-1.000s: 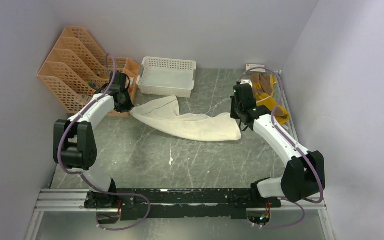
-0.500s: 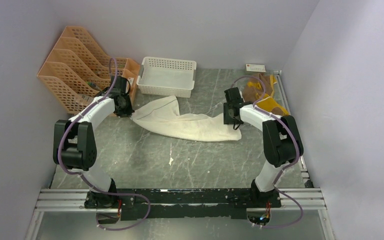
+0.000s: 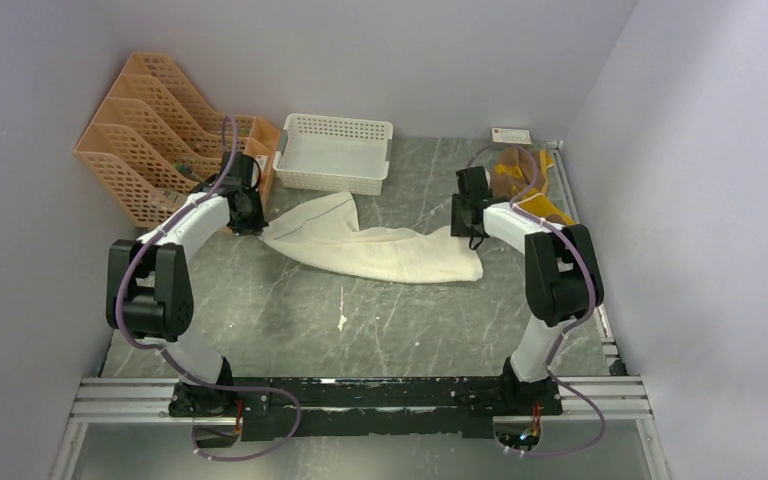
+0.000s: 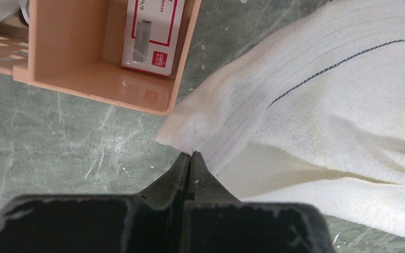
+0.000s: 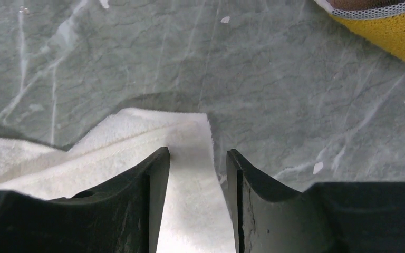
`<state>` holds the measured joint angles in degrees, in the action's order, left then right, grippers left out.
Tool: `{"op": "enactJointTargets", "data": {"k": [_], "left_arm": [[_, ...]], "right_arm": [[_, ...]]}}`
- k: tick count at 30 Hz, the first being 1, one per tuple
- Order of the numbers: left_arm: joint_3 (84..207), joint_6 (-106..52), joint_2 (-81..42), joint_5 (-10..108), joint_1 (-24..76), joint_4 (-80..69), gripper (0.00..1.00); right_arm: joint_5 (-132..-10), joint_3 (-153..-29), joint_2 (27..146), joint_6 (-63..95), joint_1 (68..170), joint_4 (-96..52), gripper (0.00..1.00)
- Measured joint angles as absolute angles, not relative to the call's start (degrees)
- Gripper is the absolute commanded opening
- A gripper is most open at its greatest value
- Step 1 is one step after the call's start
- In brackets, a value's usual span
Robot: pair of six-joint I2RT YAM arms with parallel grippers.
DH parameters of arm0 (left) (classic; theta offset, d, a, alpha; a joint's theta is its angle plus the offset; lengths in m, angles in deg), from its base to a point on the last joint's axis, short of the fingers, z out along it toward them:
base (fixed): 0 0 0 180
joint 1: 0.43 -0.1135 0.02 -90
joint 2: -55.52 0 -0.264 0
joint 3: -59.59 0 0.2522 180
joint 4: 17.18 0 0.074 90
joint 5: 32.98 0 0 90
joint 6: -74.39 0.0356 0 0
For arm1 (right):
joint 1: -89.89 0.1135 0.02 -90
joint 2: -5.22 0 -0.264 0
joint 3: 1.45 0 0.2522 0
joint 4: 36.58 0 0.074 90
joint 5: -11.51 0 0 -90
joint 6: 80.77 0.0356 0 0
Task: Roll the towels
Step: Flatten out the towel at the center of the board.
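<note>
From above, the cream towel point(image 3: 380, 245) lies spread out and rumpled just in front of the white basket point(image 3: 332, 152), unrolled. The brown and yellow towel point(image 3: 525, 185) sits heaped to the basket's right, nothing touching it. My left pincer point(image 3: 250, 215) is at the cream towel's end below the basket's left corner. My right pincer point(image 3: 463, 225) is at its other end, out past the basket's right side.

Through my left wrist, my left pincer point(image 4: 191, 158) is pressed together on the very corner of the cream towel point(image 4: 321, 105).

Through my right wrist, my right pincer point(image 5: 198, 158) stands apart, straddling the opposite corner without clamping it.

By my reckoning nothing is rolled yet. I am only taking hold of the first towel's corners, and flattening, rolling it, then doing the second towel all remain.
</note>
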<state>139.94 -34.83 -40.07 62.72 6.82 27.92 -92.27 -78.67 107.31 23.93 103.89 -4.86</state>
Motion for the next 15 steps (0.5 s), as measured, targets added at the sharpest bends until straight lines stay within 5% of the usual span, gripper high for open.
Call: {"op": "enactJointTargets", "data": {"k": [7, 15], "left_arm": [[140.49, -34.22, -40.18, 62.72, 6.82, 28.86, 0.07], [142.13, -33.72, -41.06, 62.72, 6.82, 29.62, 0.07]], "right_arm": [[-89.03, -79.66, 110.15, 23.97, 101.90, -6.26, 0.36], [-85.67, -82.65, 113.51, 23.99, 100.85, -8.03, 0.02]]}}
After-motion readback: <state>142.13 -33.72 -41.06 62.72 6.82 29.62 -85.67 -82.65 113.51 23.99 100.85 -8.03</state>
